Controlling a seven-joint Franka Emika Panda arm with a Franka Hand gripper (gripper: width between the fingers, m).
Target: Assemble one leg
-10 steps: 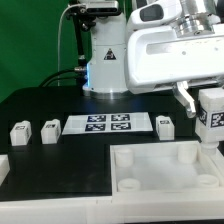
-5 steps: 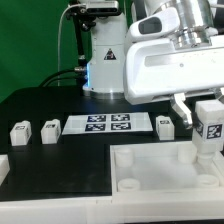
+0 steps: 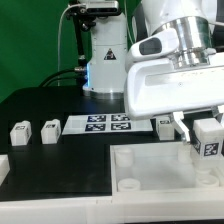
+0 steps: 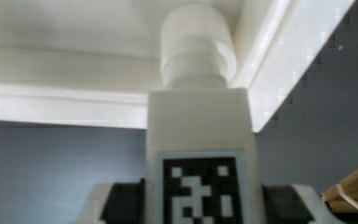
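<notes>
My gripper (image 3: 207,128) is shut on a white leg (image 3: 209,143) with a black-and-white tag on it, held upright over the near right corner of the large white tray (image 3: 160,170) on the exterior view's right. In the wrist view the leg (image 4: 201,110) runs from between my black fingers (image 4: 126,202) toward the tray's raised wall (image 4: 87,80), its rounded end close to the corner. I cannot tell whether the leg's end touches the tray. Three more legs lie on the black table: two on the exterior view's left (image 3: 19,133) (image 3: 50,131) and one (image 3: 164,126) beside the marker board.
The marker board (image 3: 108,124) lies flat on the black table behind the tray. The robot base (image 3: 100,55) stands at the back before a green backdrop. A small white part (image 3: 3,166) sits at the exterior view's left edge.
My gripper has moved down with the leg, from above the tray's near corner on the exterior view's right to close over it. The other legs have not moved.
</notes>
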